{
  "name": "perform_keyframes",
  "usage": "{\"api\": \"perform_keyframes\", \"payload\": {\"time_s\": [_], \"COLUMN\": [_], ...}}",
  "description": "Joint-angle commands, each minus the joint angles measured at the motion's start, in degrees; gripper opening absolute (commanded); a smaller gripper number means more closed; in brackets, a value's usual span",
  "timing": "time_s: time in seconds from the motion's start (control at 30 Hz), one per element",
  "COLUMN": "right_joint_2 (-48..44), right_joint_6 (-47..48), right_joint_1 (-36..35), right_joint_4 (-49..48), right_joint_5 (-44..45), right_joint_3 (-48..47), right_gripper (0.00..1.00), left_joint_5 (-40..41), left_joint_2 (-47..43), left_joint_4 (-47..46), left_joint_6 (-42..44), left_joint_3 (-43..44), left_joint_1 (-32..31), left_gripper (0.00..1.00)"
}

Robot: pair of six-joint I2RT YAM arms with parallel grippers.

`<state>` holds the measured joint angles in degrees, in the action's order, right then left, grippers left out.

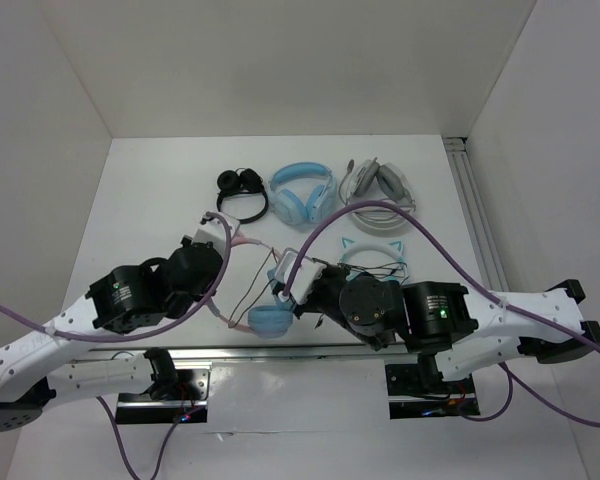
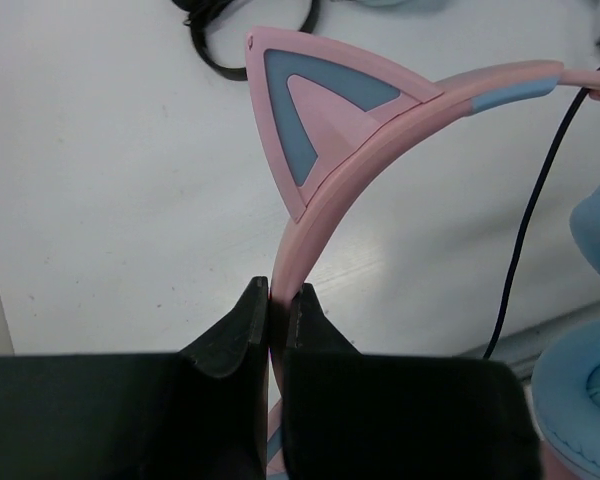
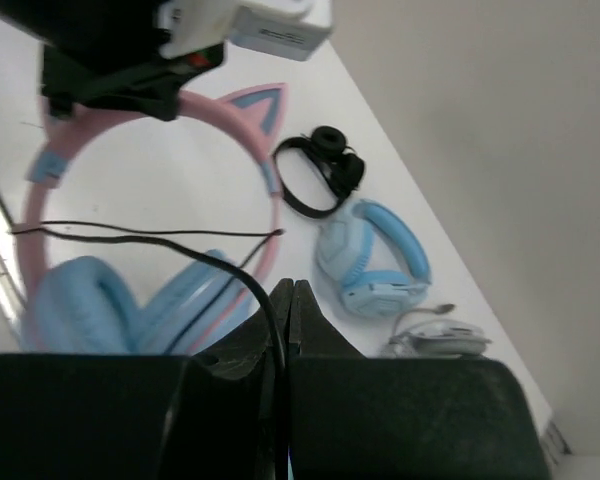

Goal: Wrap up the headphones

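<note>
The headphones (image 1: 252, 285) have a pink cat-ear headband (image 2: 352, 178), light blue ear cups (image 3: 85, 300) and a thin black cable (image 3: 205, 258). They are held up above the table's front part. My left gripper (image 2: 278, 292) is shut on the pink headband just below a cat ear (image 2: 315, 105); in the top view it (image 1: 215, 235) sits at the band's left side. My right gripper (image 3: 292, 288) is shut, and the black cable runs down between its fingers. In the top view it (image 1: 298, 278) is just above the ear cups (image 1: 271, 321). The cable (image 1: 260, 285) hangs slack across the headband's loop.
A small black headset (image 1: 242, 186), an all-blue pair (image 1: 302, 193) and a grey-white headset (image 1: 380, 186) lie in a row at the back. A teal cat-ear pair (image 1: 372, 250) lies just behind my right arm. A metal rail (image 1: 475, 220) runs along the right side.
</note>
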<state>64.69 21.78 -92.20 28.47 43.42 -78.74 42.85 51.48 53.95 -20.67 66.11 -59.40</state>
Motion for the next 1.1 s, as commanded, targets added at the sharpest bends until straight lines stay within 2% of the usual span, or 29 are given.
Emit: {"api": "perform_keyframes", "payload": {"time_s": [0.0,0.03,0.1,0.27,0.4,0.57,0.7,0.87,1.07], "right_joint_2": [-2.4,-2.4,-3.9,-6.2,-3.9,-2.6,-2.6,-4.4,-3.9], "right_joint_6": [5.5,6.8,7.4,9.0,6.4,4.5,0.3,-4.1,-10.4], "right_joint_1": [-0.5,1.3,3.5,14.2,22.5,30.2,36.2,39.4,44.2], "right_joint_4": [-3.8,-5.2,-7.1,-10.3,-10.8,-13.4,-14.8,-20.8,-27.5], "right_joint_5": [8.6,9.2,7.4,0.5,-5.3,-13.7,-25.5,-39.1,-53.2], "right_joint_3": [-0.6,0.9,1.6,4.3,5.5,7.1,8.7,15.4,23.8], "right_gripper": [0.0,0.0,0.0,0.0,0.0,0.0,0.02,0.04,0.08], "left_joint_5": [-9.0,-14.3,-18.4,-27.1,-31.9,-32.6,-32.0,-30.4,-22.3], "left_joint_2": [-2.9,-3.4,-5.2,-8.2,-11.6,-13.4,-14.5,-13.9,-11.6], "left_joint_4": [-3.8,-3.8,-4.5,-6.0,-7.5,-7.5,-7.5,-8.9,-12.2], "left_joint_6": [5.7,8.2,9.8,12.5,13.6,14.2,13.3,11.4,7.4], "left_joint_3": [2.1,1.6,0.8,-1.1,-1.2,1.0,3.5,7.1,12.3], "left_joint_1": [-0.2,-0.2,-0.2,-0.2,-0.2,-0.2,-0.2,-0.2,-0.2], "left_gripper": [0.0,0.0,0.0,0.0,0.0,0.0,0.0,0.0,0.0]}}
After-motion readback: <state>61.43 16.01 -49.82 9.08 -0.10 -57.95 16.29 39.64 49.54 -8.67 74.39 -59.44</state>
